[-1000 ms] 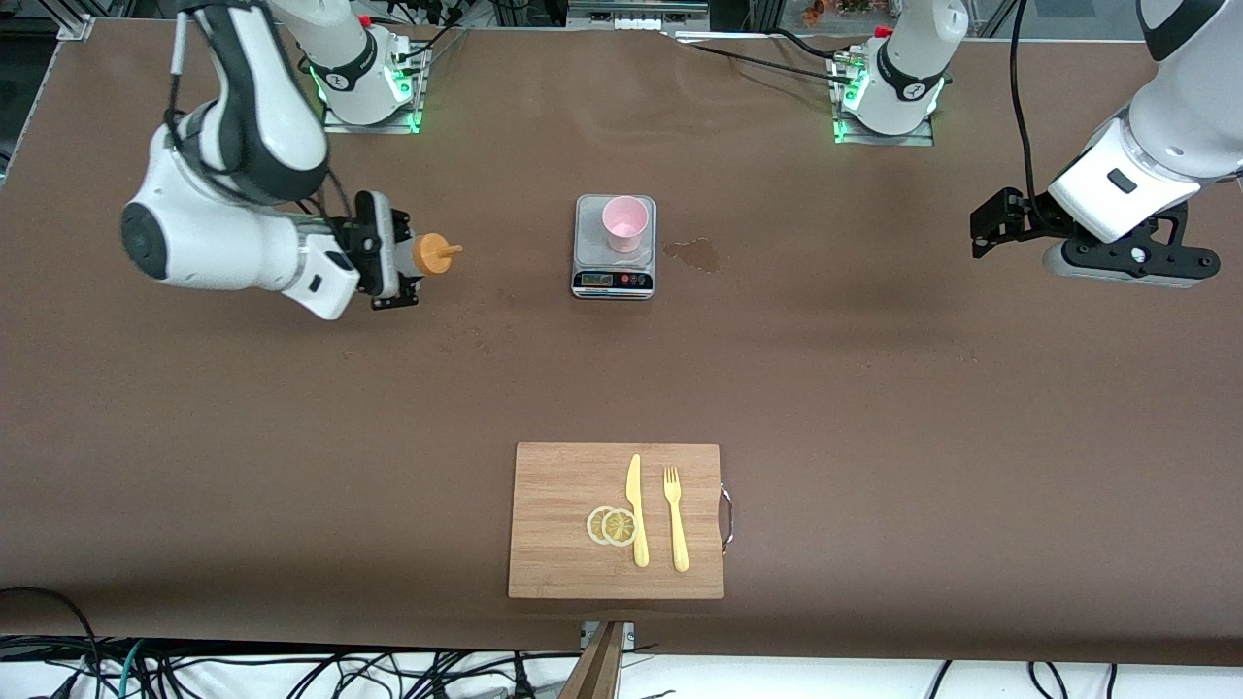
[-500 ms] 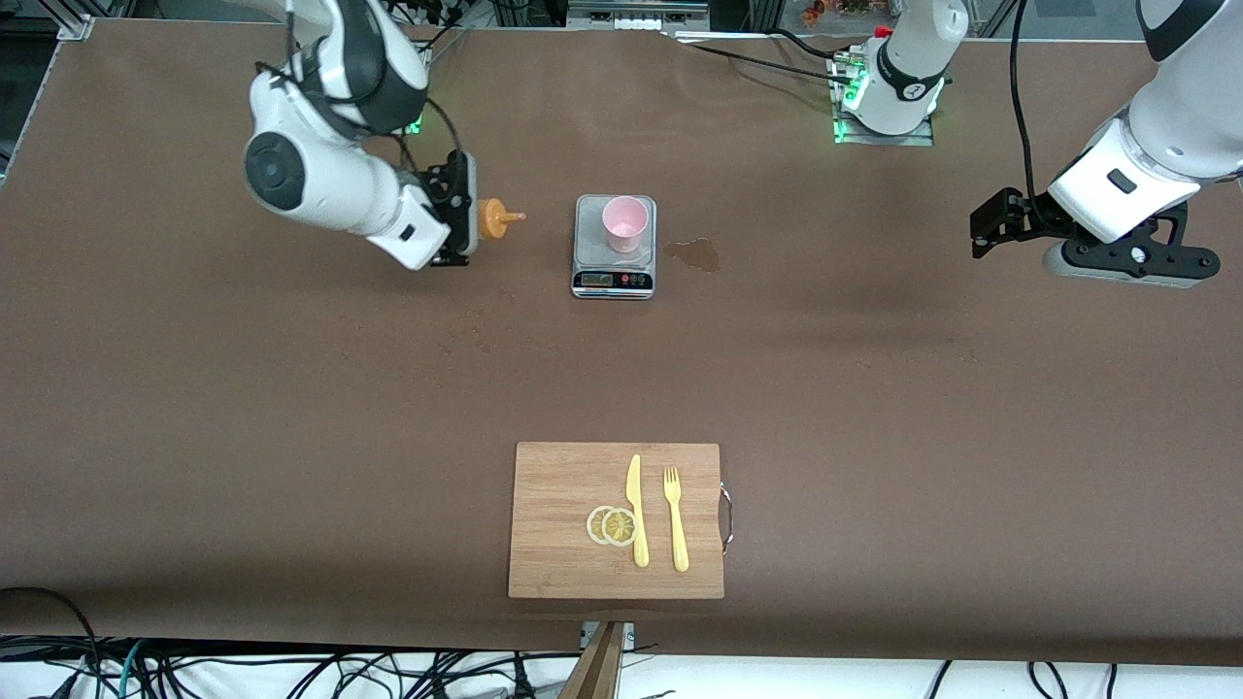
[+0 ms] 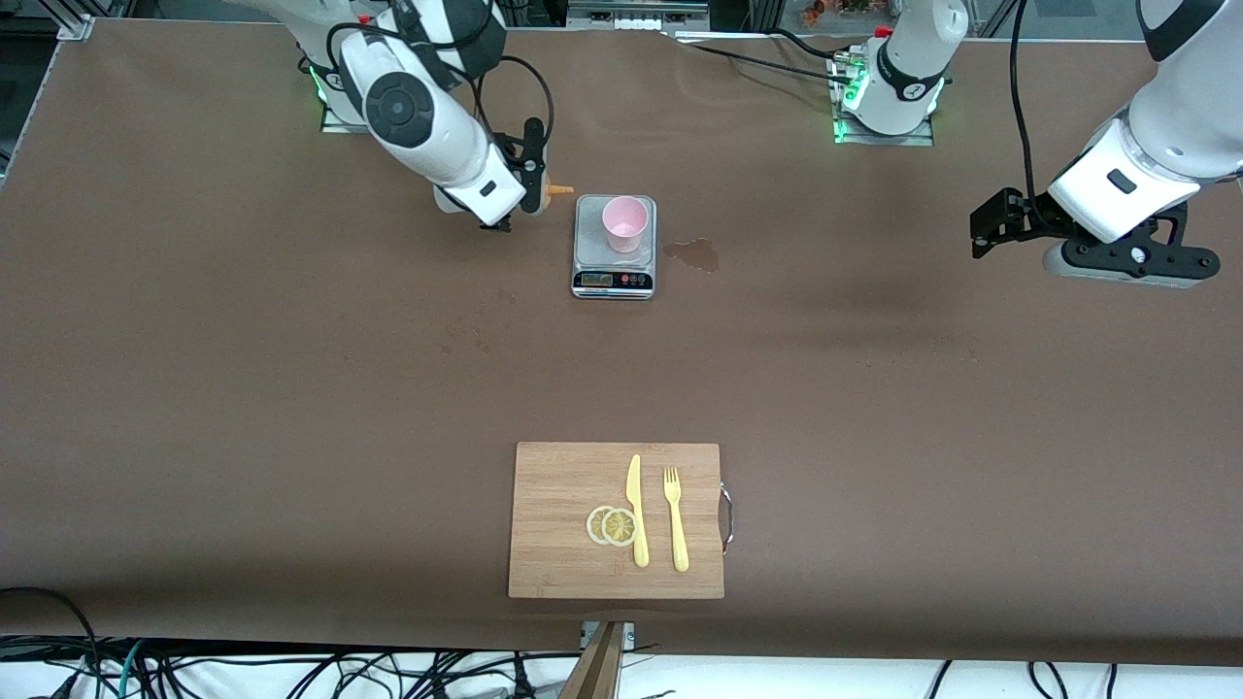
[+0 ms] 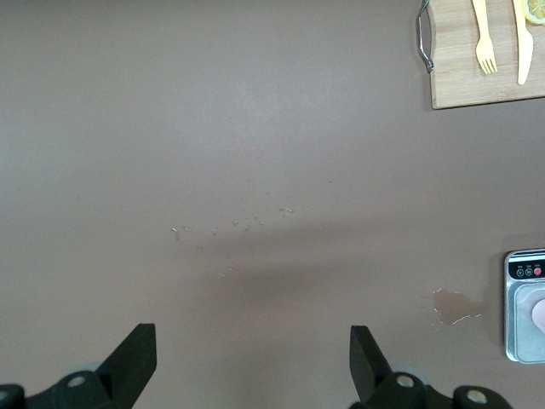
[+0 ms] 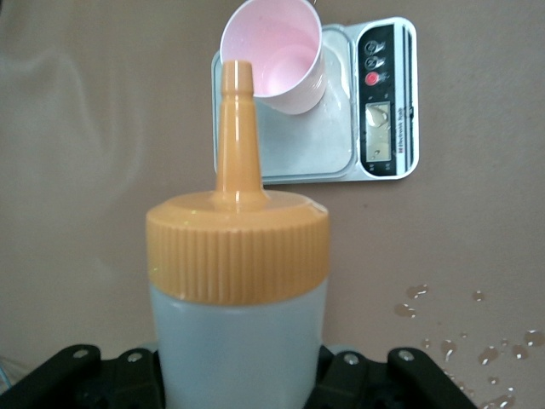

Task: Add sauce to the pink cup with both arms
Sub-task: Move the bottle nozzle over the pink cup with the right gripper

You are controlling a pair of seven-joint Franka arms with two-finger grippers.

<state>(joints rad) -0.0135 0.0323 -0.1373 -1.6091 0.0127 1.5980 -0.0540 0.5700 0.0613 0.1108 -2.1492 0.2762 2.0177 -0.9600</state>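
The right end effector (image 3: 529,184) pinches the sauce (image 5: 238,281), nozzle toward the pink cup (image 3: 624,223) at 3 o'clock. The left end effector (image 4: 251,362) waits spread over bare desk (image 3: 291,388).

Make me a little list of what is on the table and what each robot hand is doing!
cup: pink cup stands on the scale
sauce: bottle tipped sideways, orange nozzle aimed at the cup, not yet over it
right gripper: shut on the bottle, over the table beside the scale
left gripper: open, empty, waits over the left arm's end of the table
spill: wet patch beside the scale
board: cutting board nearer the front camera, with knife, fork and lemon slices
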